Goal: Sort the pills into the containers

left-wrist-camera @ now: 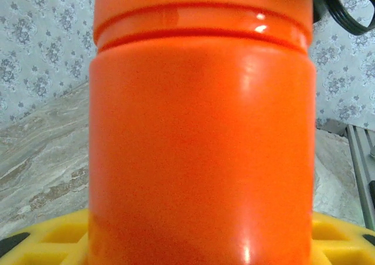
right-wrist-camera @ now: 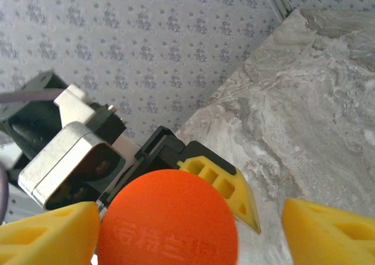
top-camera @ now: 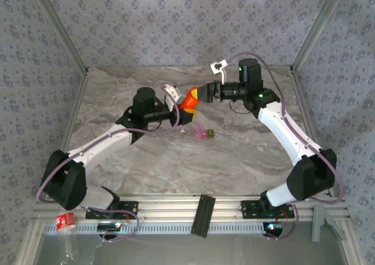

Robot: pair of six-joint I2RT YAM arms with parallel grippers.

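The bottle (top-camera: 188,101) is clamped aloft by the left gripper (top-camera: 183,115), its cap (right-wrist-camera: 167,218) loosely straddled by the part-open right gripper (top-camera: 198,94) — uncapping seems in hand, a squeeze and twist being needed — with the containers (top-camera: 203,133) set nearby on the table (top-camera: 246,159)

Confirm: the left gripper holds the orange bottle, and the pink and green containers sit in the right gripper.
No: the top external view shows the containers lying on the table, not in the right gripper. The left gripper does hold the orange bottle.
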